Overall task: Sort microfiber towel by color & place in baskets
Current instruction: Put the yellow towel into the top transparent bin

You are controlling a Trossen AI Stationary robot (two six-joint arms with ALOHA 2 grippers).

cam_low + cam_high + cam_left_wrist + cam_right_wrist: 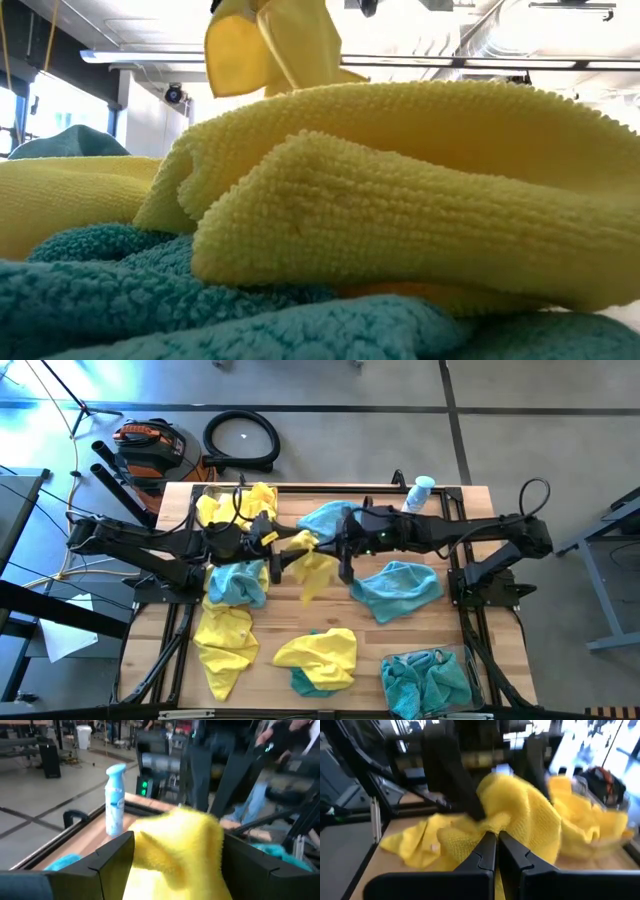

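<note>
Wood table (300, 622) cluttered; right tool pinches one yellow towel (315, 572) aloft, left tool still open around it. Soft, light, floppy; grab bunched edge.

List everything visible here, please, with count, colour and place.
yellow towels: at least three, yellow; far-left basket, near-left and near-centre table.
lifted yellow towel: one, yellow; mid-table, between both grippers.
teal towels: about five, teal; spread over table, pile near right.
basket: one sure, clear; far left, holding yellow towels.
spray bottle: one, white-blue; far-right table edge.
vacuum, hose: one each, orange-black and black; floor beyond.
right gripper: one, black; shut on lifted yellow towel.
left gripper: one, black; at that towel's other end.
</note>
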